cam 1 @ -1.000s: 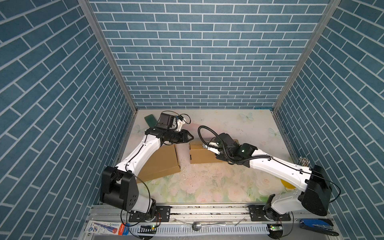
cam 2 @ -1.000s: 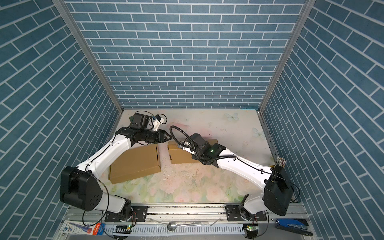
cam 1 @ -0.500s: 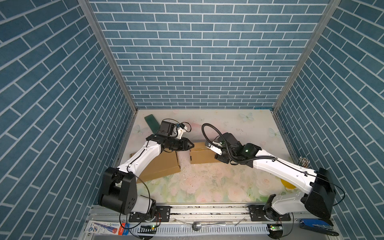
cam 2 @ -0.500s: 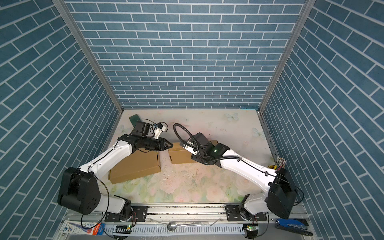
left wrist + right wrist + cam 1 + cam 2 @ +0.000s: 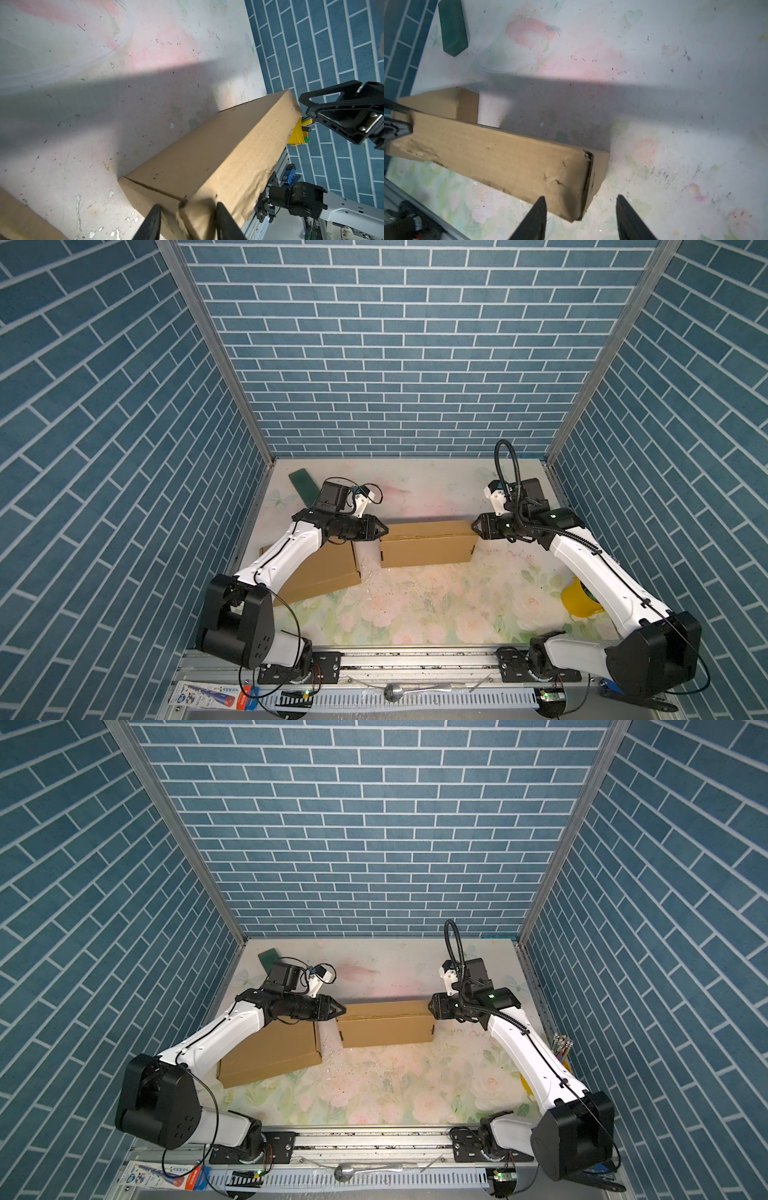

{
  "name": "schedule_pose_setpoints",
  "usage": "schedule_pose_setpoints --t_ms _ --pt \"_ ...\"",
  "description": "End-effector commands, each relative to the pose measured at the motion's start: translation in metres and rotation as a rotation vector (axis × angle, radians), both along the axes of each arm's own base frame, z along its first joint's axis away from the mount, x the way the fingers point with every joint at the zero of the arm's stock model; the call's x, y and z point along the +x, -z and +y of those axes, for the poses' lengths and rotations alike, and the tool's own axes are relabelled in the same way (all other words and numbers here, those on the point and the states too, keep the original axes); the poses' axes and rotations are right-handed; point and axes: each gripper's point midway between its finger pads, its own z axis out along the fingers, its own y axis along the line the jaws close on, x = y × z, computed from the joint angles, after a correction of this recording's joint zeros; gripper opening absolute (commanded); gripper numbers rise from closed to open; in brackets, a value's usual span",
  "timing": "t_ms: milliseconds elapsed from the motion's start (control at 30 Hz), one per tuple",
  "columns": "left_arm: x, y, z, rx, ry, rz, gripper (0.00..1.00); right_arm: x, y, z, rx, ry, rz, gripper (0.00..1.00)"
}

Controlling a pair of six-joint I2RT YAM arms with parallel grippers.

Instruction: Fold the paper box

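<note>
The box (image 5: 426,551) stands on a long edge in the middle of the table (image 5: 415,614), broad face to the front and narrow face up, its upper edge worn and frayed. The left gripper (image 5: 384,529) sits at the box's top left corner in both top views. In the left wrist view its fingers (image 5: 152,220) stand part-way apart, with the end of the top face showing between them. Whether the tips press on the cardboard I cannot tell.

The right gripper (image 5: 473,526) is at the opposite top corner. In the right wrist view its fingers (image 5: 627,214) are spread wider than the box's end — one over cardboard, one over bare table, the end corner between them — and grip nothing.

A flat carton (image 5: 328,572) lies under the left arm, just left of the box and apart from it. A green block (image 5: 305,485) lies at the back left. A yellow cup (image 5: 577,597) stands near the right edge, partly behind the right arm.
</note>
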Motion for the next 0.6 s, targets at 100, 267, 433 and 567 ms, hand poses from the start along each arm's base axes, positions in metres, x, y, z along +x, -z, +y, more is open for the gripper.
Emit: schedule_pose_setpoints --t_ms 100,267,433,567 --pt "-0.014 0.036 0.013 0.102 -0.018 0.089 0.43 -0.002 -0.005 0.002 0.153 0.068 0.114 0.5" --pt "-0.017 0.039 0.015 0.109 -0.015 0.086 0.43 -0.001 0.014 0.003 0.165 0.073 0.163 0.44" --pt "-0.026 0.05 0.02 0.137 -0.007 0.102 0.39 -0.018 0.073 -0.02 0.024 0.118 0.312 0.27" --pt "-0.028 0.052 0.02 0.136 -0.007 0.105 0.39 -0.02 0.069 -0.017 0.049 0.111 0.303 0.24"
